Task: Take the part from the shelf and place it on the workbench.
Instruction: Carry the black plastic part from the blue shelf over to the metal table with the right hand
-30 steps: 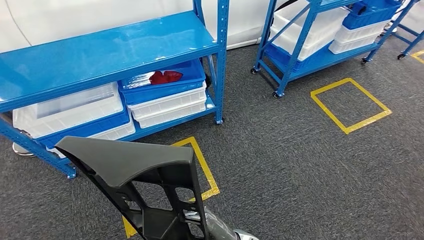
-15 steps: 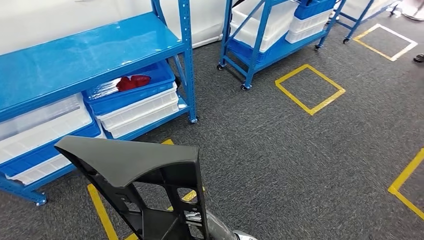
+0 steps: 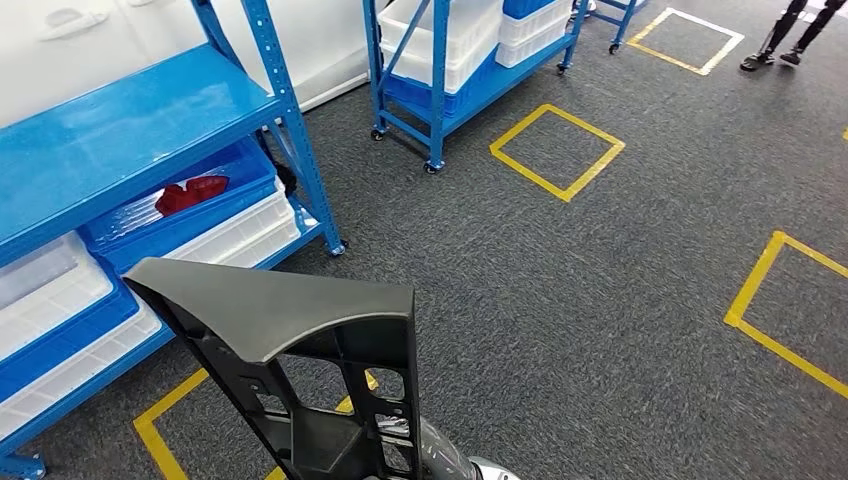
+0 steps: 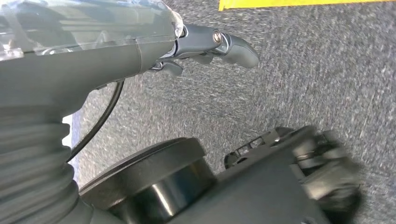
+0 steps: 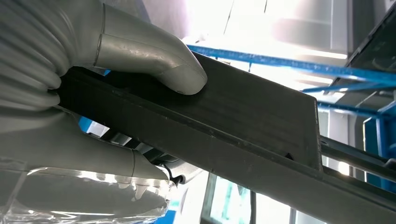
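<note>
The part (image 3: 290, 350) is a large dark grey plastic piece with a smooth curved top and a ribbed, cut-out frame below. It fills the bottom centre of the head view, held up over the carpet. In the right wrist view my right hand (image 5: 116, 51) grips the part (image 5: 252, 116), the thumb pressed on its flat face. My silver right forearm (image 3: 450, 465) shows just under the part. My left hand (image 4: 205, 46) hangs over the carpet with its fingers apart and nothing in it.
A blue shelf (image 3: 120, 130) stands at the left with white and blue bins below, one holding a red object (image 3: 190, 192). A wheeled blue rack (image 3: 440, 70) stands behind. Yellow tape squares (image 3: 556, 150) mark the grey carpet. A person's feet (image 3: 775, 55) are at the top right.
The camera has turned to the right, so the shelf and racks have slid left and more carpet and tape marks have come in. The part stays in my right hand.
</note>
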